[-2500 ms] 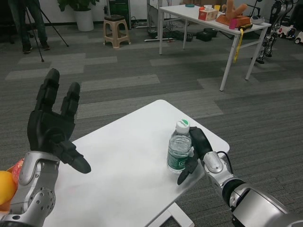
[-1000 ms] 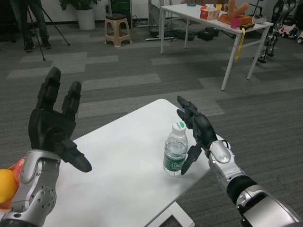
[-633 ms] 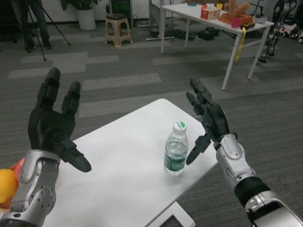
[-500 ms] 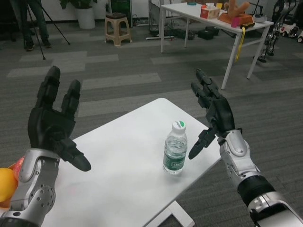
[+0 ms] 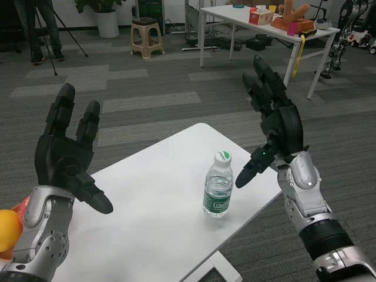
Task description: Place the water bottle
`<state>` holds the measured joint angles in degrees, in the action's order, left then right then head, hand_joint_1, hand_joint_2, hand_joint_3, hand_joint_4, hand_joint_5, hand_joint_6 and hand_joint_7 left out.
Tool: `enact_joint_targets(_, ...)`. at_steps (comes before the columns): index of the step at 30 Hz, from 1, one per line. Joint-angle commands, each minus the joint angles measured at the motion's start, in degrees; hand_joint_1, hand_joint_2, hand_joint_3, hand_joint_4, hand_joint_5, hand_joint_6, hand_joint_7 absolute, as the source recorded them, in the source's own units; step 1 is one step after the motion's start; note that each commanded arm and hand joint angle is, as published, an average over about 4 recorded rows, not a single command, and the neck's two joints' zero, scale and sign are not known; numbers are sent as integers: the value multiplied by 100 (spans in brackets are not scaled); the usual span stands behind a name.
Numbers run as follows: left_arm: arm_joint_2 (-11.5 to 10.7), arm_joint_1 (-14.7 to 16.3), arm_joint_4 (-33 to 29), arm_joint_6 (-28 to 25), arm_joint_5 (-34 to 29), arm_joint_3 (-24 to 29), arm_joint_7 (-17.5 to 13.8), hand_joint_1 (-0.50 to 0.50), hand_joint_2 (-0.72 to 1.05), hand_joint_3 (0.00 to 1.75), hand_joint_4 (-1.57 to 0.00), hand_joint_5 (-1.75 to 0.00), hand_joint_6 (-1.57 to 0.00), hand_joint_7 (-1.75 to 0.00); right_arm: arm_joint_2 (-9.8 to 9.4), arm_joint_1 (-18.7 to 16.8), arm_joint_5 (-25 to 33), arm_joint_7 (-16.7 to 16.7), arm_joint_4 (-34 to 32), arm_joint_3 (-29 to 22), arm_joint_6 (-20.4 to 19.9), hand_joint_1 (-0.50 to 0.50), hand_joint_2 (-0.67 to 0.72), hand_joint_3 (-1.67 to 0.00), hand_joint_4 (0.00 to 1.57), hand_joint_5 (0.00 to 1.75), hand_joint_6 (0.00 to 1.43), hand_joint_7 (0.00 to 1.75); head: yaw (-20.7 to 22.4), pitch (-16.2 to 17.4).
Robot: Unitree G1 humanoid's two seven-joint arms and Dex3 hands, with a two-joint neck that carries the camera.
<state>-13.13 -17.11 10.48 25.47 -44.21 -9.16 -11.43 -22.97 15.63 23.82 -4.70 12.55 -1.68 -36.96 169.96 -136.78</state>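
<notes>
A: One bottle on the worktop, upright, white cap on, standing near the right-hand edge. Nothing touches it.

B: Hands?

A: Two. Right hand is above and to the right of the bottle, the thumb tip only a small gap from it, fingers spread wide, holding nothing. Left hand is raised far to the left of the bottle, fingers also apart, empty.

B: So the step in hand?

A: Judgement: the bottle looks set down, and the step is clearing the right hand away. To do it well, lift up and out to the right, away from the bottle, so no finger brushes the cap. The thumb points down toward the bottle's shoulder and is the nearest part, so keep it from swinging inward.

B: Risk?

A: Bottle is tall, narrow, apparently nearly full. A nudge near the cap could tip it, and the worktop edge is just to its right. Left hand should stay where it is.

B: Other counts?

A: One orange-coloured round thing at the picture's lower left, far left of the bottle, partly cut off; cannot tell what it is. One white table and one stool in the room far behind the bottle.
</notes>
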Motion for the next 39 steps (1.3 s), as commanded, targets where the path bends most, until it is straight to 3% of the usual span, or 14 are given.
enact_joint_targets(1, -25, -11, -31, 19, 0, 55, 13, -46, -64, 9, 0, -10, 0, 0, -89, -60, 35, 22, -325, -113, -26, -50, 66, 0, 0, 0, 0, 0, 8, -2)
enact_joint_targets(14, -40, -11, -95, 19, 17, 99, 18, -46, -64, 9, 0, -10, 0, 0, -217, -183, 43, 31, -666, -201, -13, -50, 66, 0, 0, 0, 0, 0, 73, -204)
enact_joint_targets(24, -75, -60, -143, 11, 52, 125, 26, -46, -64, 9, 0, -10, 0, 0, -208, -165, 43, 31, -683, -175, -21, -50, 66, 0, 0, 0, 0, 0, 272, -934)
enact_joint_targets(28, -75, -77, -143, 11, 52, 134, 26, -46, -64, 9, 0, -10, 0, 0, -208, -152, 41, 42, -683, -175, -21, -50, 71, 0, 0, 0, 0, 0, 271, -1005)
enact_joint_targets(39, -84, -73, -143, 11, 52, 143, 26, -46, -64, 9, 0, -10, 0, 0, -199, -154, 40, 48, -698, -172, -21, -50, 66, 0, 0, 0, 0, 0, 280, -910)
